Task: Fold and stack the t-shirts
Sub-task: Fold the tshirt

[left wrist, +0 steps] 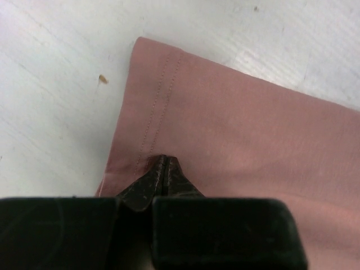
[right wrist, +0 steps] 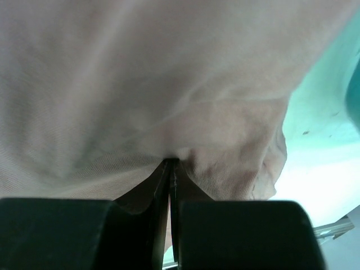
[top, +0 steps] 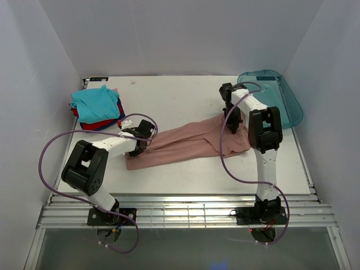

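Pink shirt: the large dusty-pink cloth t-shirt (top: 185, 143) lies in a long, narrow band across the middle of the white table (top: 180, 95), running from lower left to upper right, between the two arms

Left end effector: the left gripper (left wrist: 165, 160) has its dark fingers pressed together on the shirt's left end, just inside the double-stitched hem; no gap shows between the tips, and the cloth is pinched between them

Hem corner: in the left wrist view the hemmed edge lies flat on the table, its corner pointing away from the gripper, and a small brown speck sits on the bare surface beside it

Right end effector: the right gripper (right wrist: 171, 163) is clamped narrow on a bunched fold of the same pink cloth at the shirt's far right end, and fabric fills most of its wrist view

Folded pile: a stack of folded cloth t-shirts (top: 95, 107) sits at the table's far left corner, teal on top, red under it and dark blue at the bottom, well apart from the pink shirt

Tray: a translucent blue-green plastic tray (top: 281, 101) rests at the far right corner, just beyond the right gripper; the wrist view shows its pale green surface beside the held cloth
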You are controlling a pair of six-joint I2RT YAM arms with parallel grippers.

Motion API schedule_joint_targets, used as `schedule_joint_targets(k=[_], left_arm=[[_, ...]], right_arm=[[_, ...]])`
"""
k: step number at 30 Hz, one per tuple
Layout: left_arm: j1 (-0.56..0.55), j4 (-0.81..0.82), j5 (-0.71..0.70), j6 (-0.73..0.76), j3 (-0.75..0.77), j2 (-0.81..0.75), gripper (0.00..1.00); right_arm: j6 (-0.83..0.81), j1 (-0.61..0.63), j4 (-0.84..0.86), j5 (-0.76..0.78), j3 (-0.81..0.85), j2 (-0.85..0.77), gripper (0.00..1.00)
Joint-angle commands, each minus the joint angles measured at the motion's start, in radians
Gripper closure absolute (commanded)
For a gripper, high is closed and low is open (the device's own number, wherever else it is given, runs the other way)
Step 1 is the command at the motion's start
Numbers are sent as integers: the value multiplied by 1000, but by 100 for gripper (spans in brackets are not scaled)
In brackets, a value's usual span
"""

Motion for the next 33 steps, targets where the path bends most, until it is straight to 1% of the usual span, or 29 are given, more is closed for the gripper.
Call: schedule_joint_targets(k=[1,6,7,11,15,17,18,20,21,24,25,26,29,33], left_arm=[[-50,-161,67,-85,-43,-14,100],[-140,-247,113,-217,-63,-16,100],[-178,-268,119,-235,-66,-14,100],[-266,-320,154,-320,-73,12,100],[-358,-374,185,-403,-81,52,100],[-422,-393,212,-446,-86,76,100],[-474,-393,238,-458,-86,84,100],[-533,-393,263,-481,-70,113,100],[-594,-394,274,-484,-58,127,100],[-686,-411,306,-486,18,191,100],[-736,-447,300,-489,43,208,100],[-757,-472,283,-492,93,222,100],[-824,-508,269,-487,156,253,100],[-901,-538,208,-493,216,242,100]], right_arm=[[-3,-13,171,20,95,115,92],[-7,-13,166,2,240,177,92],[-7,-13,167,-3,289,198,92],[2,-13,178,-42,397,251,92],[29,-13,270,-108,394,260,92],[42,-11,304,-142,391,260,91],[54,-11,336,-174,390,263,91],[69,-13,367,-205,391,265,91],[85,-13,384,-232,393,265,91],[105,-13,443,-265,405,269,90],[117,-13,454,-301,423,274,90],[123,-13,477,-317,435,278,89],[145,-14,534,-407,449,281,88],[132,-14,583,-443,434,255,87]])
